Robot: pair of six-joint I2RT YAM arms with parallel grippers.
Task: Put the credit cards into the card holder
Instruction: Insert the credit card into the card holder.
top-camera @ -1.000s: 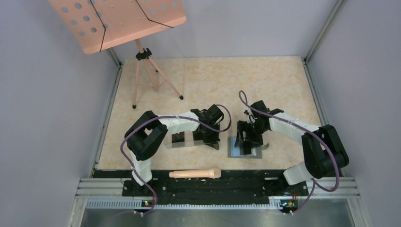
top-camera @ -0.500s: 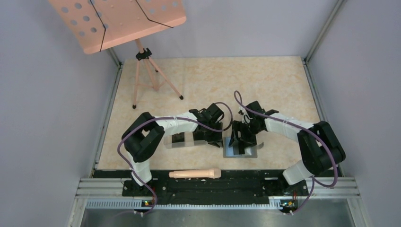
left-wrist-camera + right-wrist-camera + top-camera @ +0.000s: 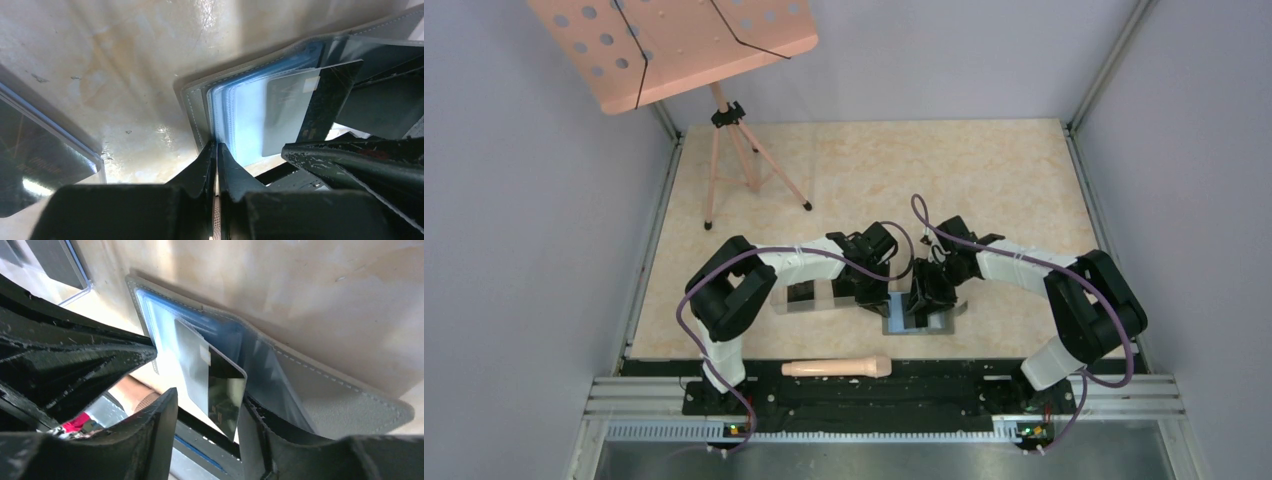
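Observation:
The gray card holder [image 3: 894, 325] lies open on the table with its bluish sleeves up; it also shows in the left wrist view [image 3: 195, 100] and the right wrist view [image 3: 340, 395]. One black credit card [image 3: 225, 390] stands partly inside a clear sleeve, its dark end sticking out [image 3: 330, 100]. My right gripper [image 3: 209, 397] is open around that card, which leans on one finger; it is over the holder [image 3: 921, 305]. My left gripper [image 3: 216, 146] is shut, its tips touching the holder's left edge [image 3: 882, 298]. More dark cards lie in the clear box [image 3: 809, 298].
The clear plastic box [image 3: 45, 150] sits just left of the left gripper. A wooden handle [image 3: 836, 368] lies on the rail at the near edge. A pink music stand [image 3: 674, 45] on a tripod stands at the back left.
My right gripper and the card holder have shifted left, so the holder's left edge now meets the left gripper's tips. The left arm has barely moved.

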